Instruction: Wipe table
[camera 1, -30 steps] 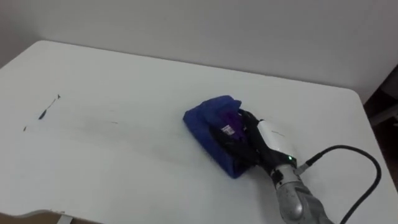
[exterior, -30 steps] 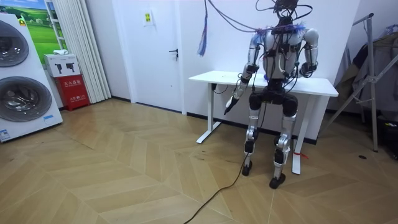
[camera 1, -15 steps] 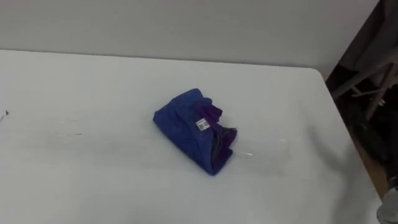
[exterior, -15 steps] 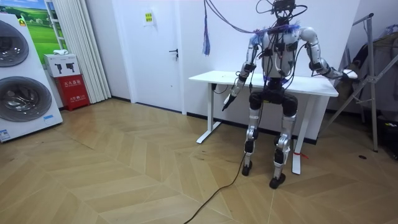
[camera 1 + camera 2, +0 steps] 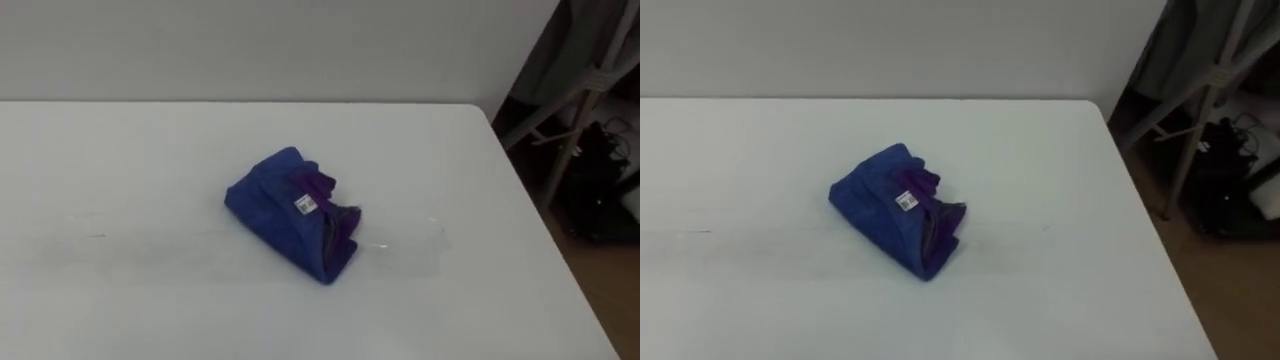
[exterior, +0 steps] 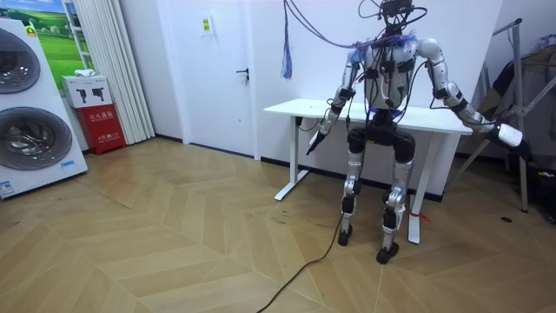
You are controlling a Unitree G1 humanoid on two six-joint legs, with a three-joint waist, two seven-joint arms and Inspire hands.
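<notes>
Cloth (image 5: 290, 212), soft, blue, crumpled, lies on smooth white table (image 5: 120, 150); left hand (image 6: 313, 143), right hand (image 6: 508, 135) unreadable.

Even, soft indoor light falls on the white table (image 5: 150, 150), the blue cloth (image 5: 285, 212) casting barely any shadow.

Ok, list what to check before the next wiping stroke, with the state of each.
1. The crumpled blue cloth lies on the white table: ok.
2. A hand holds the cloth: not ok, it lies free.
3. The right hand is over the table: not ok, it reaches out past the table's end.
4. The left hand is clear of the cloth: ok, it hangs by the table's edge.
5. Surface wiped clean: cannot tell, faint streaks show beside the cloth.
</notes>
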